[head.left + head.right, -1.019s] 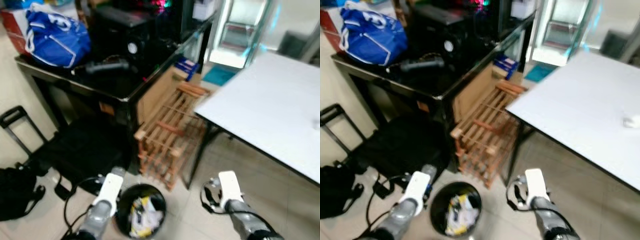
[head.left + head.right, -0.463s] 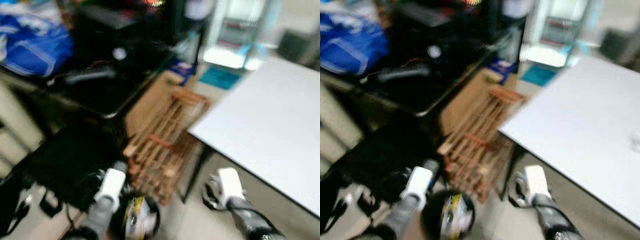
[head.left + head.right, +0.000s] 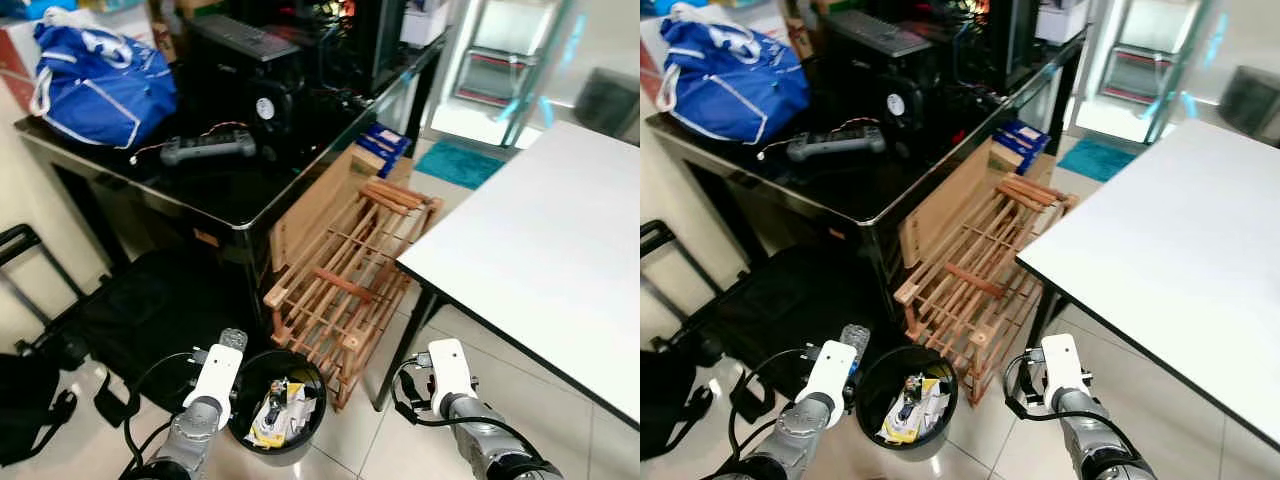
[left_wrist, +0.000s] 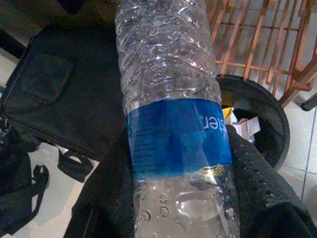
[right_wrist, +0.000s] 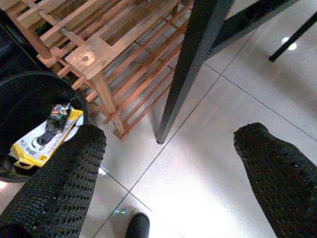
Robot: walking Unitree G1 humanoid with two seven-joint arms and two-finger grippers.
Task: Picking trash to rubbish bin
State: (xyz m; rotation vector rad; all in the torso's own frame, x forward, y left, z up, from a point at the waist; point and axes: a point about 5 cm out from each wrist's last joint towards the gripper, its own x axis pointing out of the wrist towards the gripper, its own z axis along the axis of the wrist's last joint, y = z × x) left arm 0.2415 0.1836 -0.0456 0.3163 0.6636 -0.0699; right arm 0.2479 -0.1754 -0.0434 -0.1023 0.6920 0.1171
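Observation:
My left gripper is shut on a clear plastic water bottle with a blue label, one black finger on each side of it. The bottle's base pokes out just left of the black round rubbish bin, above the floor. Crumpled paper and a yellow wrapper lie inside the bin. My right gripper hangs open over the tiled floor to the right of the bin, with nothing between its fingers.
A wooden slatted rack leans behind the bin against a black glass desk. A white table stands at the right, its black leg close to my right gripper. A black bag lies on the floor at the left.
The head view swung and blurred half a second ago and is sharp again. Both arms, the bottle and the bin keep about the same places relative to each other.

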